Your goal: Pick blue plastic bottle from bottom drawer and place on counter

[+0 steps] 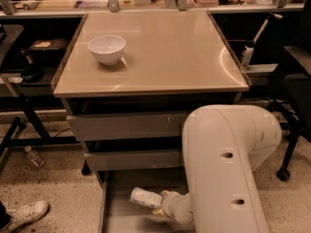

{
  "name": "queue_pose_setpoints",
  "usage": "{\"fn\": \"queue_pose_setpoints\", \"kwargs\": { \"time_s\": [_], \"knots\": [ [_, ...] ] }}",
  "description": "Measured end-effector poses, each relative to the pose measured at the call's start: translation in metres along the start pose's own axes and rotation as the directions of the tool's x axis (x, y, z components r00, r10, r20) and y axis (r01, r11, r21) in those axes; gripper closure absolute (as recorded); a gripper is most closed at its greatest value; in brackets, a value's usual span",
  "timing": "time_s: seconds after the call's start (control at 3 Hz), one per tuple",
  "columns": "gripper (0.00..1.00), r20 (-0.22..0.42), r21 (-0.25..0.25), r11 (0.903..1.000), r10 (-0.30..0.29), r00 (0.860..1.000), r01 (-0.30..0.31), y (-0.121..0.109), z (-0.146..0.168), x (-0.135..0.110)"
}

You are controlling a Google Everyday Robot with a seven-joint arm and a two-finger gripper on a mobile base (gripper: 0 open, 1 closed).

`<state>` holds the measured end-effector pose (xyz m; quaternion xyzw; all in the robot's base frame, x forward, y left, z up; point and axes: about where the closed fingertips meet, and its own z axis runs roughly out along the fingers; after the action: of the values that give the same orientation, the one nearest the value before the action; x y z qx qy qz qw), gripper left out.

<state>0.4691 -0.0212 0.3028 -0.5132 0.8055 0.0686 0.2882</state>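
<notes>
Hand (pixel 163 204) (in bottom drawer (pixel 119 218)) partly behind arm (pixel 223 169)

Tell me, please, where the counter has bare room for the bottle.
The counter is bare everywhere but its left side, where the white bowl sits. The claw is in the bottom drawer by the blue plastic bottle.

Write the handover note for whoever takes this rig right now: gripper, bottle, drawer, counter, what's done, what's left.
Gripper: down inside the open bottom drawer, right at the end of the blue plastic bottle. It has a hold on the bottle.
Bottle: inside the drawer, held tilted in the gripper, not yet on the counter.
Counter: a white bowl sits on it toward the picture's left.
Done: drawer open, arm reached in to the bottle.
Left: lift the bottle out and set it on the counter away from the bowl.
</notes>
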Motion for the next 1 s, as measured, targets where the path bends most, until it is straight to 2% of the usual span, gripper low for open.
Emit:
{"fn": "queue_pose_setpoints", "kwargs": {
  "time_s": [0.33, 0.67, 1.0],
  "knots": [
    [1.0, 0.012, 0.07, 0.9975, 0.008, 1.0, -0.009, -0.015, -0.053, -0.002],
    [1.0, 0.007, 0.07, 0.9975, 0.006, 1.0, -0.007, -0.015, -0.058, -0.005],
    [1.0, 0.008, 0.073, 0.9973, 0.001, 1.0, -0.002, -0.013, -0.084, -0.018]
  ]
}}
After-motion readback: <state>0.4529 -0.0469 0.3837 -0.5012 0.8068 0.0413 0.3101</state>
